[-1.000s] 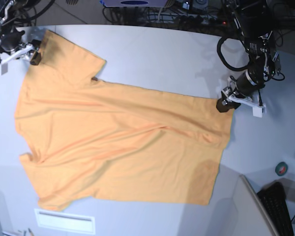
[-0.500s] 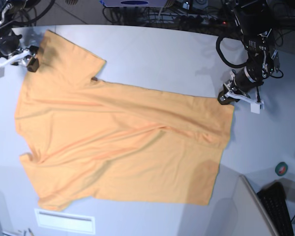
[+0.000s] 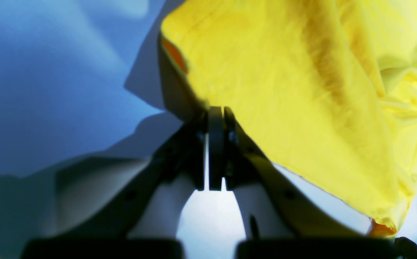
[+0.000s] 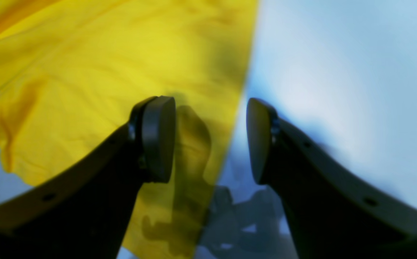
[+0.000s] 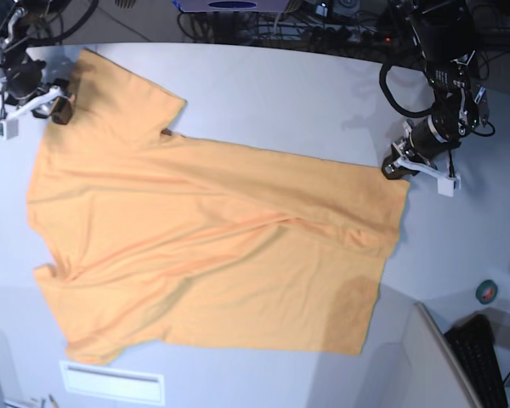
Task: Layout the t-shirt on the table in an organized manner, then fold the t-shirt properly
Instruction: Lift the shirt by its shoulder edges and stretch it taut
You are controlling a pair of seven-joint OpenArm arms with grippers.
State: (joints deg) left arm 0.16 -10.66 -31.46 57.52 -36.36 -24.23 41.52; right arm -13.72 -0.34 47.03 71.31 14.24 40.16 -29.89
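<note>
The orange-yellow t-shirt [image 5: 212, 229] lies partly spread, with folds across its middle, on the white-grey table [image 5: 280, 93], sleeves toward the left and hem toward the right. My left gripper [image 5: 393, 169] sits at the hem's far right corner. In the left wrist view it [image 3: 215, 115] is shut on the edge of the t-shirt [image 3: 284, 72], which is lifted a little off the table. My right gripper [image 5: 61, 109] is at the far left sleeve. In the right wrist view it [image 4: 210, 118] is open, and the edge of the t-shirt [image 4: 86, 72] runs below between its jaws. No lettering shows.
A green tape roll [image 5: 487, 291] and a black keyboard [image 5: 484, 357] lie at the front right. A grey panel [image 5: 433, 365] stands there too. A white label [image 5: 112, 382] sits at the front edge. Cables [image 5: 323, 17] run along the back.
My left gripper has barely moved, only closing on the hem corner. My right gripper has shifted slightly at the sleeve.
</note>
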